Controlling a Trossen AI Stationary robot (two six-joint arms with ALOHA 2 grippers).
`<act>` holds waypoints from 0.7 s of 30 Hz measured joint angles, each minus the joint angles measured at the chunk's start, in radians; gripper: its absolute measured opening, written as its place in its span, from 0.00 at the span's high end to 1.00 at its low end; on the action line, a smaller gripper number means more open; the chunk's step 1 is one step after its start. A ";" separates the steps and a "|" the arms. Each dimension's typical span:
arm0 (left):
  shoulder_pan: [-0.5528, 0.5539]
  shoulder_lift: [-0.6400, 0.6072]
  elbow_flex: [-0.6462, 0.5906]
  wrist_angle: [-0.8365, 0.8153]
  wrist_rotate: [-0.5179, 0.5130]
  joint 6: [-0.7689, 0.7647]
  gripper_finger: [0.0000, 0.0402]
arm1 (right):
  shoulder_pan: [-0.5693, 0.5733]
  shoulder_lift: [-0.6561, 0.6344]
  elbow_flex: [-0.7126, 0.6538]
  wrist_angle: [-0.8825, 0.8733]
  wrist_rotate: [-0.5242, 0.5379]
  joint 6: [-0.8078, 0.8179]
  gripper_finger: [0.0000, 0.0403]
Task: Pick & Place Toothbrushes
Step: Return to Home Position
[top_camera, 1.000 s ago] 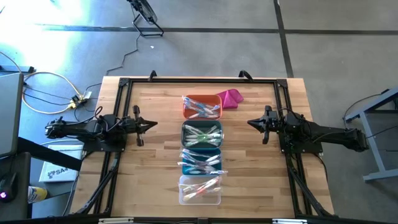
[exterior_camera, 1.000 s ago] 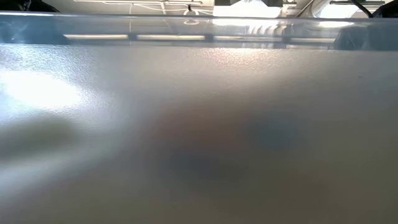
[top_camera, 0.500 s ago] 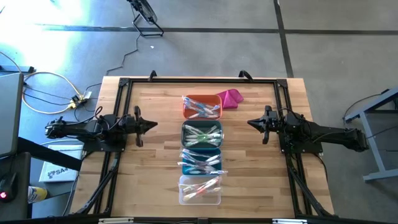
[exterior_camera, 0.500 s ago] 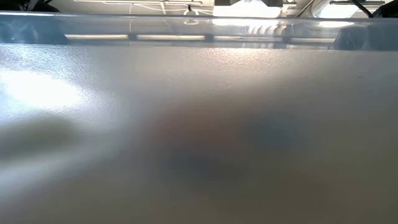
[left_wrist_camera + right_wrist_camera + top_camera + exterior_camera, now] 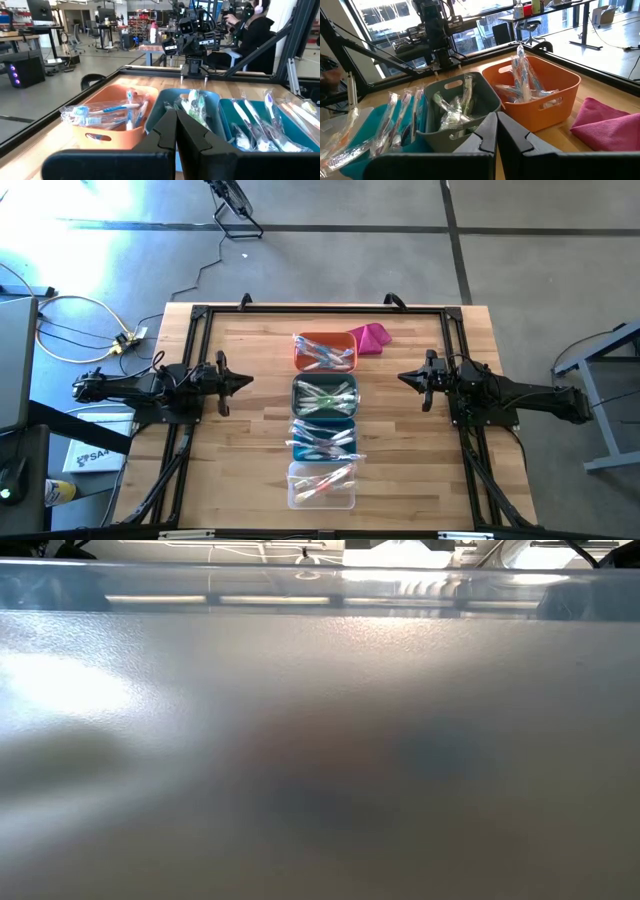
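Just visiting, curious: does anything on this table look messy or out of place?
The toothbrushes sit in four lined-up bins; only a magenta cloth lies crumpled beside the orange bin. The left arm and right arm rest aside.

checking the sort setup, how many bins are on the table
4, in one column down the middle of the table: orange bin at the far end beside the magenta cloth, then grey bin, teal bin, clear bin. None seems hidden.
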State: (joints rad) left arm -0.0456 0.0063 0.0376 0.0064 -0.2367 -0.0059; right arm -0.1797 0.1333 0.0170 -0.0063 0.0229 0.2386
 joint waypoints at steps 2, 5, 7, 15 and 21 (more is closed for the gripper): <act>0.000 0.000 0.000 -0.001 0.000 0.000 1.00 | 0.000 0.000 0.000 0.000 0.000 0.000 0.99; 0.000 0.000 0.000 -0.001 0.000 0.000 1.00 | 0.000 0.000 0.000 0.000 0.000 0.000 0.99; 0.000 0.000 0.000 -0.001 0.000 0.000 1.00 | 0.000 0.000 0.000 0.000 0.000 0.000 0.99; 0.000 0.001 0.000 0.000 0.000 0.000 1.00 | 0.000 0.000 0.000 0.000 0.000 0.000 0.99; 0.000 0.010 0.000 -0.001 0.000 0.000 1.00 | 0.000 0.000 0.000 0.000 0.000 0.000 0.99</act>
State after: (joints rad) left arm -0.0458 0.0166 0.0372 0.0055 -0.2363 -0.0059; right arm -0.1795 0.1330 0.0170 -0.0063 0.0227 0.2386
